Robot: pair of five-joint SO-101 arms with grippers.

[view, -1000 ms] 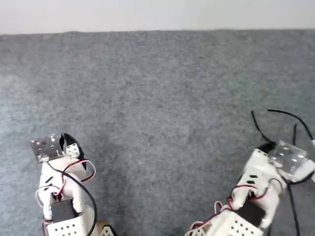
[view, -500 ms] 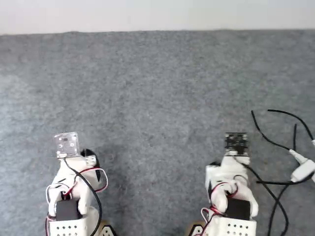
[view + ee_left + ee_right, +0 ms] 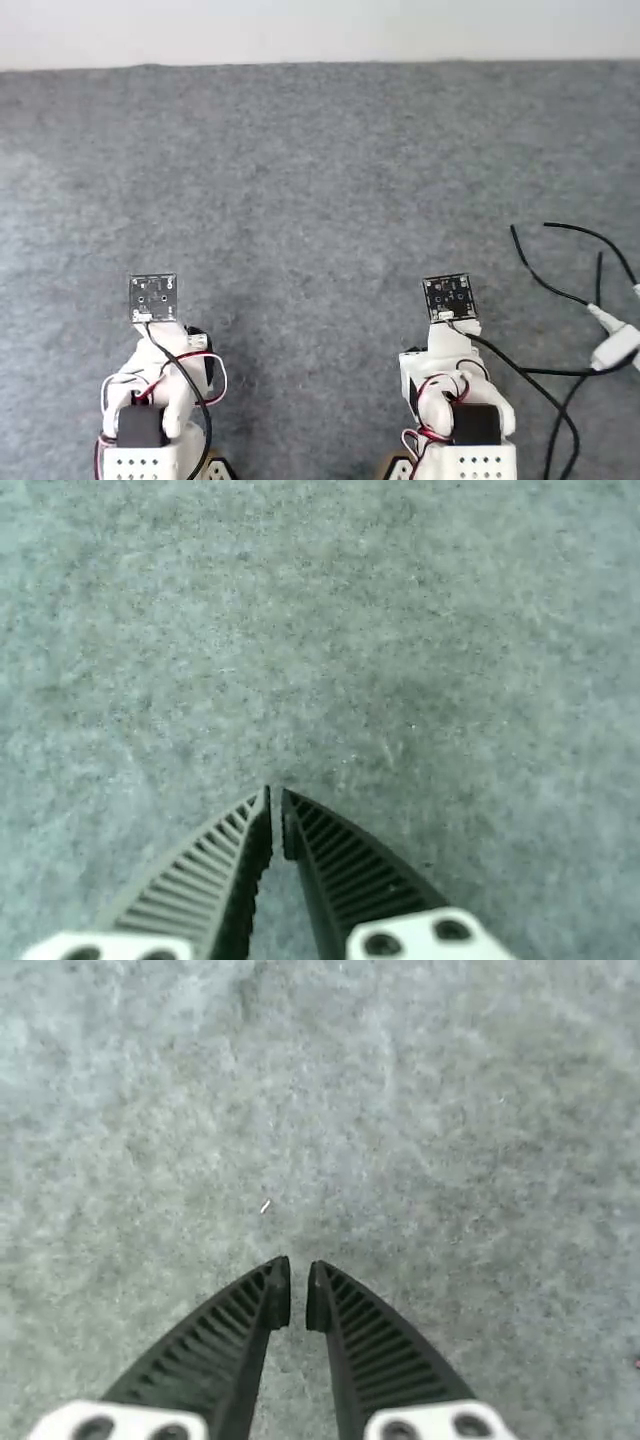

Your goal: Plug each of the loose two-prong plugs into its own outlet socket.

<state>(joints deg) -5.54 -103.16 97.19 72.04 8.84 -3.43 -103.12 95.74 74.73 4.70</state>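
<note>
A white plug piece [image 3: 615, 347] on thin black cables [image 3: 556, 291] lies on the grey carpet at the right edge of the high view. One arm [image 3: 155, 385] is folded back at the lower left and another arm [image 3: 455, 385] at the lower right, left of the cables. In the left wrist view my left gripper [image 3: 276, 798] is shut with nothing in it, above bare carpet. The right wrist view has my right gripper [image 3: 298, 1270] with its black ribbed fingers [image 3: 225, 1345] almost touching, holding nothing, over bare carpet with a small pale fleck [image 3: 265, 1205].
Grey carpet [image 3: 320, 190] covers the whole table up to a white wall edge [image 3: 320, 30] at the back. More black cable loops [image 3: 565, 420] run past the lower-right arm's base.
The lower-right arm swung left, away from the cables and the white plug piece, and now points straight ahead. The lower-left arm turned slightly right and also points straight ahead.
</note>
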